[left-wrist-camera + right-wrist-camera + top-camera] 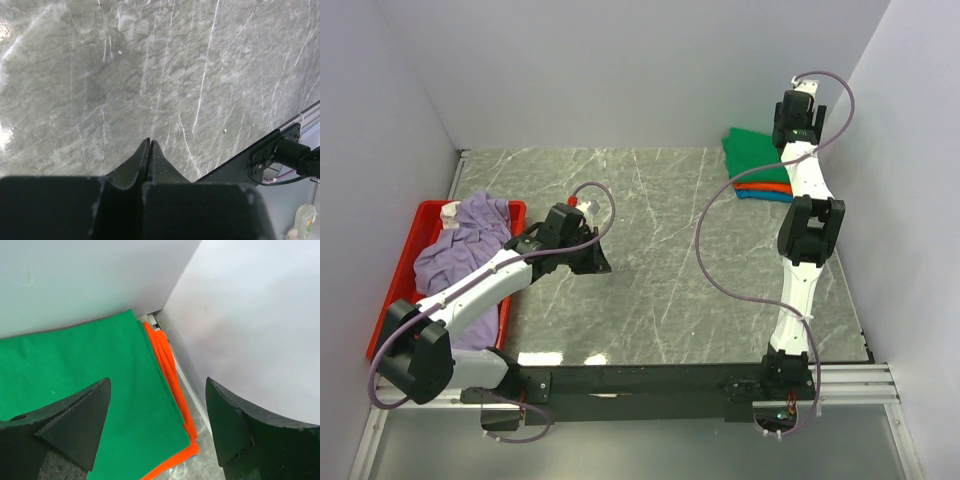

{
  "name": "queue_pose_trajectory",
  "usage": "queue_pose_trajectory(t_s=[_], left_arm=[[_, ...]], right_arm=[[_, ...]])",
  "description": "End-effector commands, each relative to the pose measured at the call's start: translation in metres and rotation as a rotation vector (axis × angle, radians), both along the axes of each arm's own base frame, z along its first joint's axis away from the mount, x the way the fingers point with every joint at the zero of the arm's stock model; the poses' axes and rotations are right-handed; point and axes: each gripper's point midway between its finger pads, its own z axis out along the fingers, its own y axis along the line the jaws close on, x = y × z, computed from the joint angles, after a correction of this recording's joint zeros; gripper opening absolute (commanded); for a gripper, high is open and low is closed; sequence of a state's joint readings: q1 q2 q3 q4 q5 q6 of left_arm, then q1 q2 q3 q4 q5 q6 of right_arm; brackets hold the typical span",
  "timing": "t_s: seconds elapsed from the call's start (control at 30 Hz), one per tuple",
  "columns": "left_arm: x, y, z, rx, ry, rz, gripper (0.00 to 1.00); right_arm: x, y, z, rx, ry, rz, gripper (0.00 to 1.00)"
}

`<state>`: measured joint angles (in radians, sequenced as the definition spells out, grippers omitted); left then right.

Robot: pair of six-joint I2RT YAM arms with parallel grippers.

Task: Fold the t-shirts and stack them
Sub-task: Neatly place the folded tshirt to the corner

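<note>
Top external view: the green t-shirt [757, 150] lies folded on the orange t-shirt [767, 187] and blue t-shirt [760, 197] at 1 o'clock. The right gripper [157, 385] above it is wide apart, holding nothing. The left gripper [149, 142] is pinched shut, empty. The lavender t-shirt [470, 240] sits in the red tray [392, 295] at 9 o'clock.

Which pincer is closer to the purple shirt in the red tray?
Left. The left pincer hovers over the table just beside the purple shirt and its red tray; the right pincer is across the table, open above the green shirt.
</note>
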<state>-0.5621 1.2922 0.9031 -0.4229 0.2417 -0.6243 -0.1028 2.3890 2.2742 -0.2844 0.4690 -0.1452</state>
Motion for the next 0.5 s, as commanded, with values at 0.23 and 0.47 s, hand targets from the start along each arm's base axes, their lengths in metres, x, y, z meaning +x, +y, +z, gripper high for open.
queue_pose_trajectory(t_s=[0.23,0.47], left_arm=[[0.009,0.0,0.026,-0.035,-0.079,0.019,0.01],[0.015,0.007,0.038,-0.03,-0.125,0.068,0.01]], right_arm=[[-0.014,0.047,0.075,0.088,-0.175,0.044,0.85],[-0.047,0.108,0.086,0.225,-0.182,0.077,0.86]])
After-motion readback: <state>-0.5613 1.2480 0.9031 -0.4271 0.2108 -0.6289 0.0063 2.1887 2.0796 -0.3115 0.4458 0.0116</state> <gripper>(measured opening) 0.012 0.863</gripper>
